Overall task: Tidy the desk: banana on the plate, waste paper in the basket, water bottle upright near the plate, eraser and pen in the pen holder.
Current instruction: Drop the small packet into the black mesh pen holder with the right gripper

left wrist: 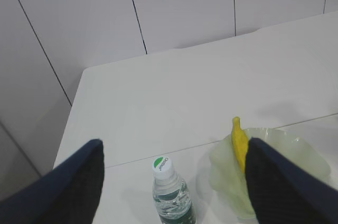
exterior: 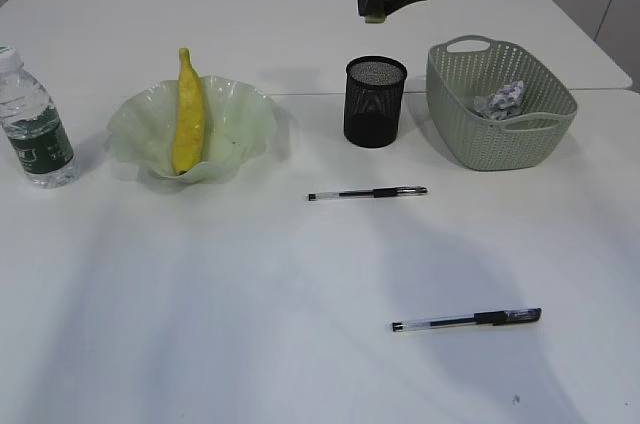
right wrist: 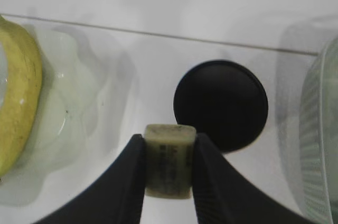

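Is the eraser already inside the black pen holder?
No, the eraser is clamped between the fingers of the right gripper, above the desk beside the pen holder.

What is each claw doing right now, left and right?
Left claw: open, holding nothing, held back from the water bottle.
Right claw: closed on the eraser, above the pen holder.

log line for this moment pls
right gripper: holds eraser above pen holder | left gripper: open, held back from water bottle | two pens on desk
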`<control>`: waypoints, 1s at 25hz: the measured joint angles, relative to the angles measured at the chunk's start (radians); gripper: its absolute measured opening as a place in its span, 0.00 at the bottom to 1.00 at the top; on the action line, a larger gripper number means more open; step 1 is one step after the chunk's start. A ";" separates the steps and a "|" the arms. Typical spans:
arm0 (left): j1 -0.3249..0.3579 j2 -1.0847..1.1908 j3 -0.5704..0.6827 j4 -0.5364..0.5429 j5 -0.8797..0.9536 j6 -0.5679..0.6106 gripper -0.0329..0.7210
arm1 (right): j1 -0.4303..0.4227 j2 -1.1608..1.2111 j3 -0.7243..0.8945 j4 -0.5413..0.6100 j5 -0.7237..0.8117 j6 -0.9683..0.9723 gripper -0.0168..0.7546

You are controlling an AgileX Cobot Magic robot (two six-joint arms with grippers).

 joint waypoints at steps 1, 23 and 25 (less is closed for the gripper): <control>0.000 0.000 0.000 0.000 0.000 0.000 0.83 | 0.000 0.000 0.000 0.000 -0.030 0.000 0.29; 0.000 0.000 0.000 0.000 0.000 0.000 0.83 | -0.060 0.118 -0.001 0.000 -0.236 -0.008 0.29; 0.000 0.000 0.000 0.000 0.000 0.000 0.83 | -0.062 0.129 -0.001 0.002 -0.243 -0.008 0.29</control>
